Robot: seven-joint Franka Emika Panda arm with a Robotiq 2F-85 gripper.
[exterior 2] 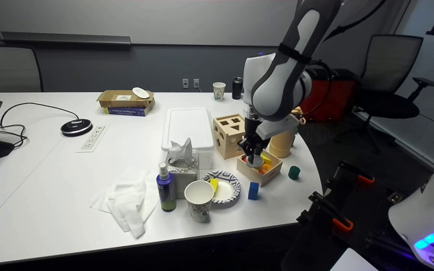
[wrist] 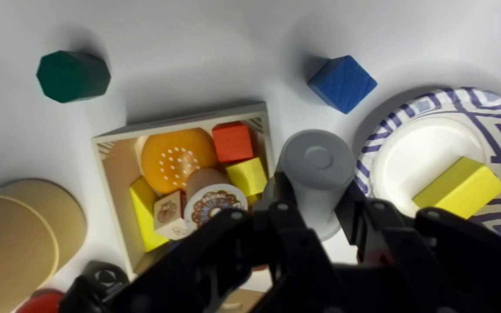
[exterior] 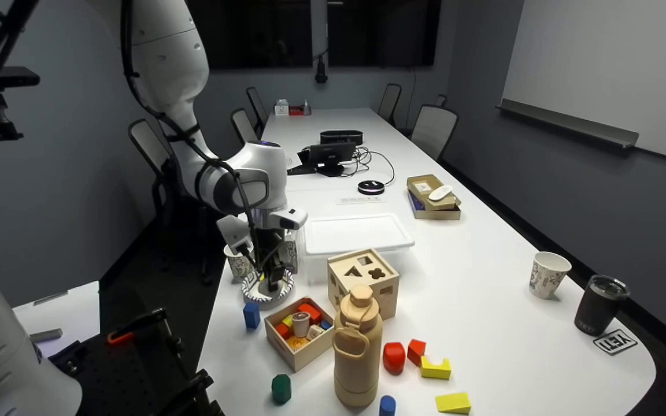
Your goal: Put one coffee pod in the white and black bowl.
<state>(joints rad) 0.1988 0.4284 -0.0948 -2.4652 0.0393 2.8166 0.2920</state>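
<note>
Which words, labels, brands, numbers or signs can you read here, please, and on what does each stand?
"YETI": flat label on the table beside the black tumbler.
"Artificial Intelligence" (second word blurry): spine of the blue book.
"DONUT": coffee pod in the wooden box; rest unclear.
Too small or blurred: markings on tumbler, spray bottle, carton label.

On a long white table (exterior: 472, 300), a tan bottle (exterior: 358, 370) is seen beside a wooden shape-sorting cube (exterior 2: 229, 136), with a green block (exterior: 281, 389) set nearby. A purple-and-green spray bottle (exterior 2: 166, 192) is placed beside a tissue box (exterior 2: 185, 174) and a patterned paper cup (exterior 2: 199, 207), crumpled white sheets (exterior 2: 126, 201) spread alongside. A black tumbler (exterior: 599, 307) is positioned near a second paper cup (exterior: 547, 277).
</note>
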